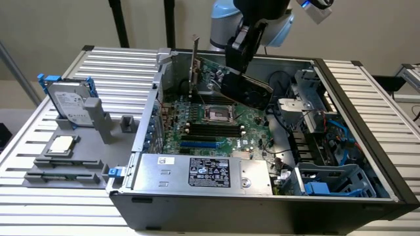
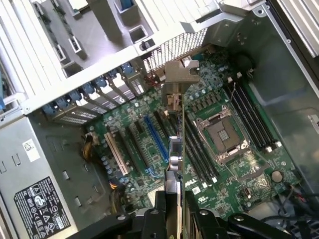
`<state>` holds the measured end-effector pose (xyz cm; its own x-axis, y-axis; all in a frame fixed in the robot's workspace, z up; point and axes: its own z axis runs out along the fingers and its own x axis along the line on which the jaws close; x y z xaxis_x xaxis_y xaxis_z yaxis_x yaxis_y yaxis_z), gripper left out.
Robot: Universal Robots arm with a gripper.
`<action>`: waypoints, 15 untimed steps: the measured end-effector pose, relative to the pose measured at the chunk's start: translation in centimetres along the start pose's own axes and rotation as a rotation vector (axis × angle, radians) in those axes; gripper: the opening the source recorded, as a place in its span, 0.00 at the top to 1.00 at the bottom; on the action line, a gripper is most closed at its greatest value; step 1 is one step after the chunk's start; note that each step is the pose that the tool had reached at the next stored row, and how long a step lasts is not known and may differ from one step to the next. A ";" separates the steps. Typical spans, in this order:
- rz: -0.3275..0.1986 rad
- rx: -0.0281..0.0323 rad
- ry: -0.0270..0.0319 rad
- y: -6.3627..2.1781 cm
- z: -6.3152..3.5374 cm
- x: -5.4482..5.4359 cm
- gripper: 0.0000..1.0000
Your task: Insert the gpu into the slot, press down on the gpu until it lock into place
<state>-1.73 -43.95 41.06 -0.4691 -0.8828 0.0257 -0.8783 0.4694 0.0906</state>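
The gpu [image 1: 237,84], a green card with a black shroud, hangs tilted in the air above the far part of the motherboard [image 1: 253,129] inside the open case. Its silver bracket [image 1: 195,64] points up at the exterior view's left. My gripper [image 1: 240,58] is shut on the card's upper edge. In the wrist view the gpu [image 2: 175,149] appears edge-on between my gripper's [image 2: 174,206] black fingers, bracket [image 2: 180,74] at the far end. The blue slot [image 1: 198,144] [image 2: 155,137] lies bare on the board, below the card and a little to one side of it.
Black memory slots [image 1: 213,130] and the CPU socket [image 1: 217,114] sit under the card. A power supply [image 1: 196,172] fills the case's near side, with cables [image 1: 282,147] and a drive cage [image 1: 328,179] at the exterior view's right. Outside the case, a hard drive [image 1: 69,105] stands on a grey fixture.
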 end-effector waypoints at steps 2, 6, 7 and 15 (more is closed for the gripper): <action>-0.036 -0.0023 -0.0035 -0.01 0.14 0.0 0.74; -0.109 -0.0075 -0.0117 -0.04 0.41 0.0 0.74; -0.127 -0.0088 -0.0140 -0.04 0.47 0.0 0.74; -0.269 -0.0184 -0.0285 -0.09 1.01 0.0 0.74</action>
<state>-1.73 -43.95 40.05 -0.2216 -0.9747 -0.0297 -0.9701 0.2173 0.1085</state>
